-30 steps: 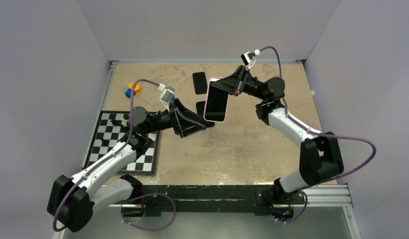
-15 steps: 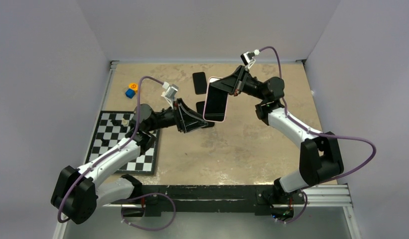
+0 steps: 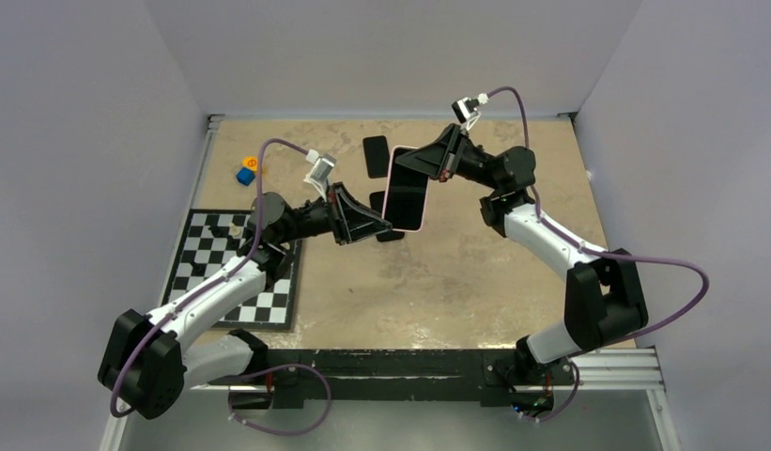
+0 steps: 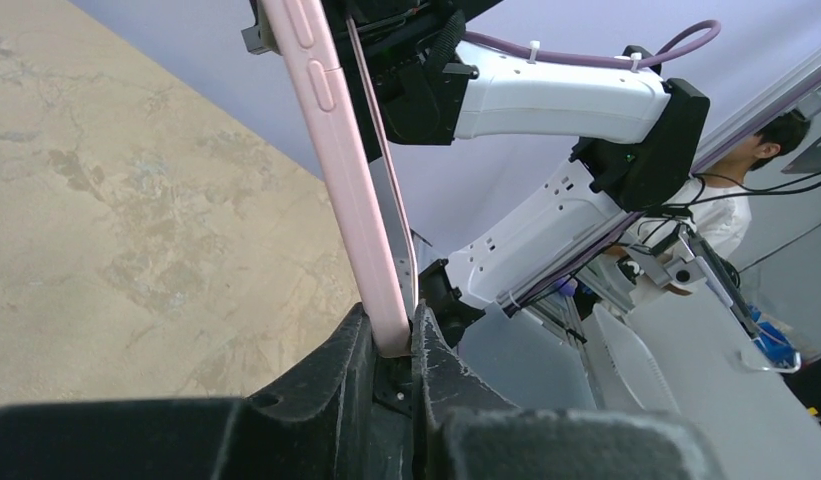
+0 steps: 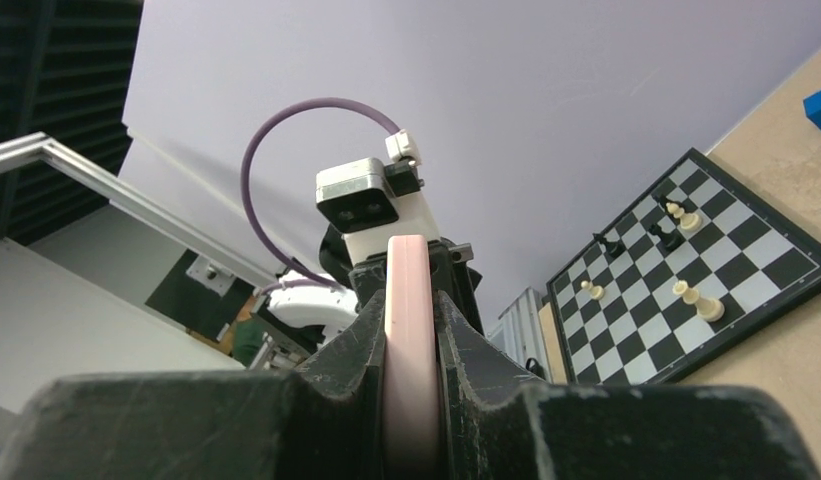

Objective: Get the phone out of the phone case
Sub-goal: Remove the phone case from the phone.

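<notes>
Phone case [image 4: 336, 150] bottom now pinched by left claw [image 4: 393, 345], earlier spread; right claw [image 5: 411, 320] still pinching top

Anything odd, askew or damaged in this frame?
Nothing stands out. The pink-cased phone hangs tilted above the table, clamped at its upper end by the right tool and at its lower edge by the left tool. No damage shows.

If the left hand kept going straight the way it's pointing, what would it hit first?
The pink-cased phone: the left hand pinches its near edge. Beyond that, likely the right hand holding the far end.
</notes>
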Robot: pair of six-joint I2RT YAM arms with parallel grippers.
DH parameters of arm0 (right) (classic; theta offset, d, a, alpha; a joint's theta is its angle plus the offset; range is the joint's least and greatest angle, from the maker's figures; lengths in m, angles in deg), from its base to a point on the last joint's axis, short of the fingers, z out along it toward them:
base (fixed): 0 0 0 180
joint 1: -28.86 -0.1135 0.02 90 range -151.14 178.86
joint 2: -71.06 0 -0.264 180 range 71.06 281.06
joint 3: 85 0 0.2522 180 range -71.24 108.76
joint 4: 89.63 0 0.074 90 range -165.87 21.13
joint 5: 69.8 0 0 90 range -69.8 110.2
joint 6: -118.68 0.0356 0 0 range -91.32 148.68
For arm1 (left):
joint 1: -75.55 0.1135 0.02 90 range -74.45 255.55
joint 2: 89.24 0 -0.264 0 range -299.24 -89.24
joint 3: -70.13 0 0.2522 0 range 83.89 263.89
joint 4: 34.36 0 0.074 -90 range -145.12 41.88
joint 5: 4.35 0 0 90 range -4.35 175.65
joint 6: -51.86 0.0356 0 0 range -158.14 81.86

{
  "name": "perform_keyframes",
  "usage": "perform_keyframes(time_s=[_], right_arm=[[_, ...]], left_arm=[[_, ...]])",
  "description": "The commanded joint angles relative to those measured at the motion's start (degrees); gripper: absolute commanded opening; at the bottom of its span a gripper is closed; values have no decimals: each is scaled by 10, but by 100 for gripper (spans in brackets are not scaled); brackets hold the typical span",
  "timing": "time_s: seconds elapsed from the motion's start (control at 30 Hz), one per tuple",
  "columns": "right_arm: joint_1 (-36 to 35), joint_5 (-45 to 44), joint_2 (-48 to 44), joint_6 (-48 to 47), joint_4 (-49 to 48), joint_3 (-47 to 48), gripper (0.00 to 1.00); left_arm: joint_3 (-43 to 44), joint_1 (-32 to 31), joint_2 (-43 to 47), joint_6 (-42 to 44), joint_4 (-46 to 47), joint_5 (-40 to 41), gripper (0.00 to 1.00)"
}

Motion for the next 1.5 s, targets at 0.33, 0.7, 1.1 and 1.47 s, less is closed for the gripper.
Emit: perform_keyframes(time_s=[0.33, 0.7, 1.1, 1.47], right_arm=[[-6, -10, 31, 167, -116, -5, 0], [-12, -15, 61, 243, -190, -3, 0], [-19, -20, 72, 286, -248, 7, 0], [-19, -22, 61, 310, -278, 8, 0]], left_arm=[[31, -2, -63, -53, 414, -156, 0], [75, -3, -76, 29, 332, -166, 0], [72, -2, -90, 66, 299, -149, 0], [62, 2, -80, 137, 190, -97, 0]])
